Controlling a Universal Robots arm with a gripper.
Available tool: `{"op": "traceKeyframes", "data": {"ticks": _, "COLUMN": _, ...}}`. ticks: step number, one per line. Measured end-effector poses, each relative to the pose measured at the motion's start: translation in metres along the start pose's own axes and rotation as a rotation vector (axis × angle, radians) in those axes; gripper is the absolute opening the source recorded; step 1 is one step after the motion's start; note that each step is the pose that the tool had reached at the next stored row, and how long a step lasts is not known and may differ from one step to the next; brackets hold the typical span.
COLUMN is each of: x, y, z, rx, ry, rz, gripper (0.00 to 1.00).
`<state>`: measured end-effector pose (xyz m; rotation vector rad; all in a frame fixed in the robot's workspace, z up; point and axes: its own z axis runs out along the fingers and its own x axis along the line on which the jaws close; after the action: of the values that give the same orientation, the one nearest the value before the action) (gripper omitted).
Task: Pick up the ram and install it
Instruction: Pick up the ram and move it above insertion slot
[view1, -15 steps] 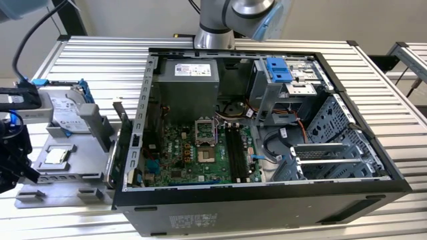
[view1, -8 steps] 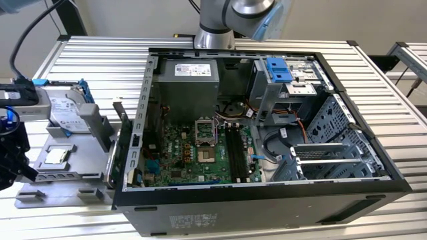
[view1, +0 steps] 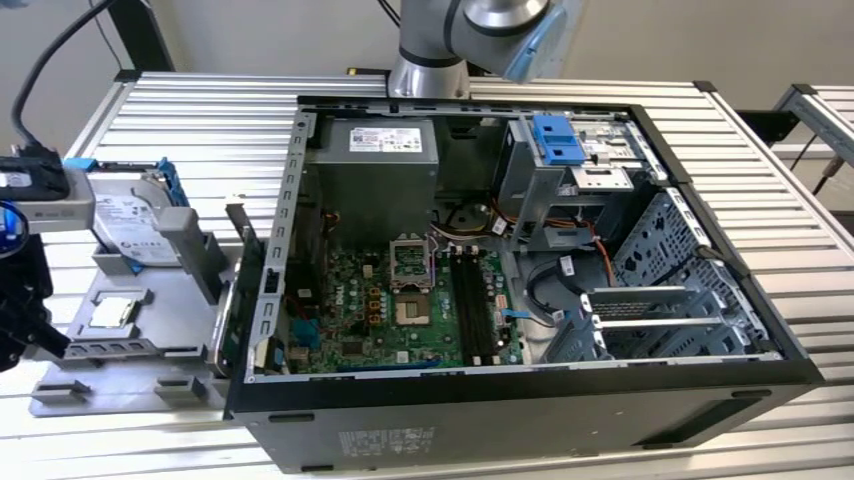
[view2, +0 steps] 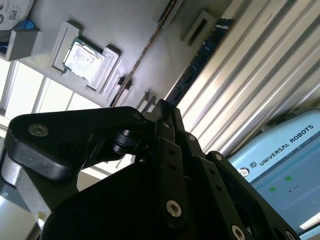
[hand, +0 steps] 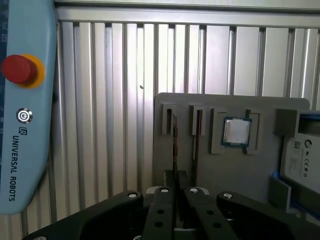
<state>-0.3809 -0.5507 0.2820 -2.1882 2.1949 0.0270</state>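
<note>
We see the ram (view2: 197, 60) held by its top edge, clear of the grey holder (hand: 235, 175). The gripper (hand: 176, 179) sits over it, and its fingers seem to pinch that edge.

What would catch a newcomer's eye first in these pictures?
The open computer case, lying on the slatted table, motherboard exposed, dominates the exterior view. At that view's left a grey tray holds a hard drive and a processor; in the first wrist view the gripper holds the ram above that tray.
</note>
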Motion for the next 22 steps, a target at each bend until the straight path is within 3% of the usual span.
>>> {"op": "traceKeyframes", "data": {"ticks": 22, "x": -0.0008, "y": -0.0003, "z": -0.0182, "rx": -0.0001, "ry": 0.0000, "rz": 0.000, "gripper": 0.00}}
